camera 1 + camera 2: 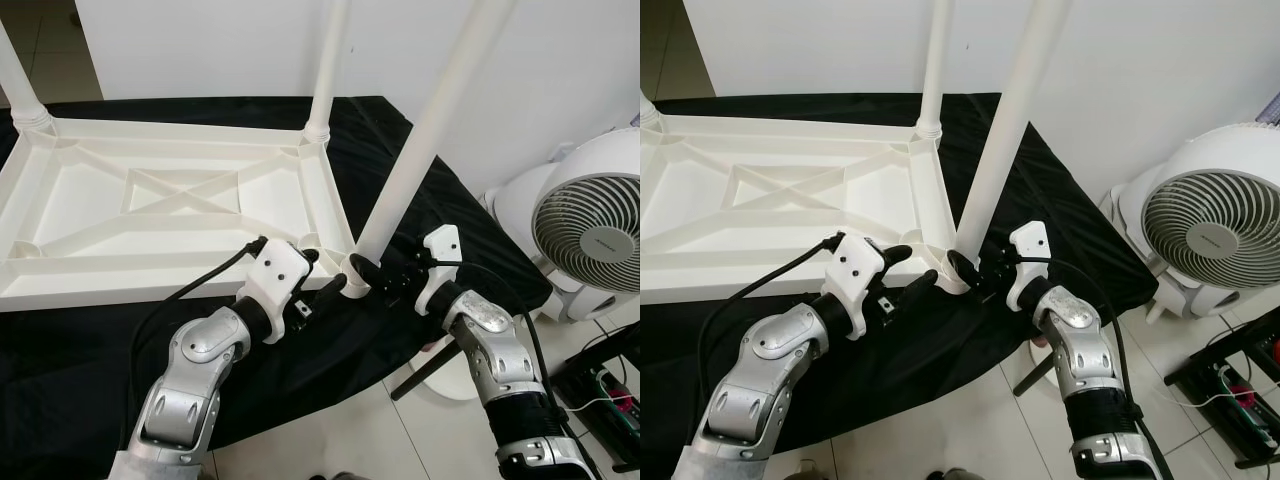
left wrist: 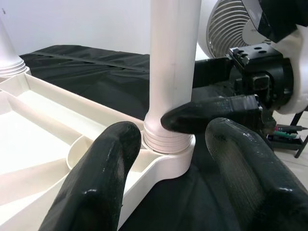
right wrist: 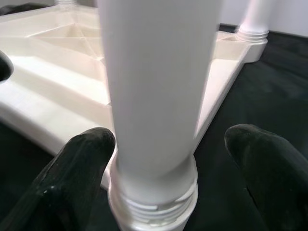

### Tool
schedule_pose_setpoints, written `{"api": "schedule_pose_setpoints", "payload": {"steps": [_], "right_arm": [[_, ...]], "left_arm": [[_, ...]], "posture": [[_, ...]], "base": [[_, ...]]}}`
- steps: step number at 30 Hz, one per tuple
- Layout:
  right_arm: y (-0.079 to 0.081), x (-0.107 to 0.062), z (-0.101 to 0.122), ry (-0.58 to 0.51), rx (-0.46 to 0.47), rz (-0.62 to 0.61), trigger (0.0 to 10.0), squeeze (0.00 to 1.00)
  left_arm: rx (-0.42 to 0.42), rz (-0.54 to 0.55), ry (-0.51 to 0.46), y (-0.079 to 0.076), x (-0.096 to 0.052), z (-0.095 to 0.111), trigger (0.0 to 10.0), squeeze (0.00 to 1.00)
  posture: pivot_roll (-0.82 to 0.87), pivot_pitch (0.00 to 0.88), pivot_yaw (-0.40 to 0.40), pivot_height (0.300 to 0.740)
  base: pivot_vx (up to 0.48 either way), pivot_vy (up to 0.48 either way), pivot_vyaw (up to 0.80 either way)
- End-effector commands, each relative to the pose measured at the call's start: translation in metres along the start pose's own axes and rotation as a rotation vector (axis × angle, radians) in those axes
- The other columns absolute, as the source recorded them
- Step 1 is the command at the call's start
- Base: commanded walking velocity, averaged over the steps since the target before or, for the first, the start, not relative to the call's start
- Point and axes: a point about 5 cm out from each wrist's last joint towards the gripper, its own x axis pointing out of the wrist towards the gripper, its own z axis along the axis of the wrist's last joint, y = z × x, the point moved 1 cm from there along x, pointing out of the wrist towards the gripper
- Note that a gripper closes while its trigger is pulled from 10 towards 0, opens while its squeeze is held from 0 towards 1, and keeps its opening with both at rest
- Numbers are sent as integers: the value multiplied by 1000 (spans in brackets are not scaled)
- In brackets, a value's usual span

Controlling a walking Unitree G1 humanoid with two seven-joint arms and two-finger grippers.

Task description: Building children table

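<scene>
Table leg (image 1: pixel 420 150) stands upright, leaning slightly

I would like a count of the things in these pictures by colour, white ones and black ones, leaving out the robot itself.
White: 5 - table top, near leg, far leg, corner leg, fan.
Black: 2 - cloth under the table top, rack on the floor at the right.
Total: 7

Both arms reach forward and inward, the left gripper (image 1: pixel 318 292) and right gripper (image 1: pixel 372 277) with fingers spread.
</scene>
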Motion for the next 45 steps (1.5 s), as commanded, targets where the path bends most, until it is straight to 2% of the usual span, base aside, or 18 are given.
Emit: {"api": "schedule_pose_setpoints", "payload": {"steps": [1, 4, 10, 14, 15, 16, 17, 19, 20, 24, 30, 31, 32, 34, 38, 42, 44, 45], "right_arm": [[-4, 1, -1, 21, -36, 40, 10000, 0], [-6, 6, -2, 39, -48, 73, 10000, 0], [-7, 24, -8, 91, -84, 176, 10000, 0], [-6, 26, -8, 93, -87, 182, 10000, 0], [-4, 30, -10, 106, -91, 204, 9373, 0], [-4, 30, -10, 106, -91, 204, 9373, 0], [-1, 33, -12, 116, -93, 224, 3647, 0], [-1, 33, -12, 116, -93, 224, 3647, 0], [2, 35, -14, 129, -106, 244, 0, 0], [6, 36, -18, 141, -122, 275, 0, 0], [0, 31, -22, 140, -124, 271, 0, 0], [-3, 29, -22, 141, -125, 253, 2353, 0], [-5, 28, -23, 138, -114, 230, 10000, 0], [-7, 27, -23, 135, -106, 215, 10000, 0], [-15, 26, -30, 159, -99, -31, 10000, 0], [-15, 26, -31, 144, -70, -121, 10000, 0], [-13, 27, -34, 141, -25, -239, 10000, 0], [-13, 27, -34, 141, -25, -239, 10000, 0]], "left_arm": [[-12, 70, 7, 4, 1, -1, 10000, 0], [-12, 74, 7, 5, 1, 0, 10000, 0], [-9, 82, 5, 6, 0, 1, 10000, 0], [-9, 83, 5, 6, 0, 1, 10000, 0], [-8, 86, 5, 7, -1, 2, 10000, 0], [-8, 86, 5, 7, -1, 2, 10000, 0], [-7, 89, 5, 7, -1, 2, 10000, 0], [-7, 89, 5, 7, -1, 2, 10000, 0], [-6, 91, 4, 8, -1, 2, 10000, 0], [-6, 99, 1, 8, -1, 3, 10000, 0], [-9, 103, 2, 7, -2, 3, 10000, 0], [-11, 103, 1, 7, -2, 3, 10000, 0], [-12, 103, 1, 6, -2, 3, 10000, 0], [-12, 103, 1, 6, -2, 3, 10000, 0], [-21, 97, 0, 4, -1, 3, 10000, 0], [-24, 94, -3, 3, 0, 3, 10000, 0], [-25, 88, -3, 2, 1, 3, 10000, 0], [-25, 88, -3, 2, 1, 3, 10000, 0]], "posture": [[92, 71, -127, 740], [97, 72, -125, 740], [109, 77, -124, 740], [109, 77, -124, 740], [116, 76, -125, 740], [116, 76, -125, 740], [118, 76, -127, 740], [118, 76, -127, 740], [118, 76, -127, 740], [126, 78, -134, 740], [122, 82, -138, 740], [122, 82, -138, 740], [120, 83, -141, 740], [120, 83, -141, 740], [111, 81, -148, 740], [107, 81, -148, 740], [104, 80, -145, 740], [104, 80, -145, 740]], "base": [[0, 0, 0], [0, 0, 0], [0, 0, 0], [0, 0, 0], [0, 0, 0], [0, 0, 0], [0, 0, 0], [0, 0, 0], [0, 0, 0], [0, 0, 0], [0, 0, 0], [0, 0, 0], [0, 0, 0], [0, 0, 0], [0, 0, 0], [0, 0, 0], [0, 0, 0], [0, 0, 0]]}}
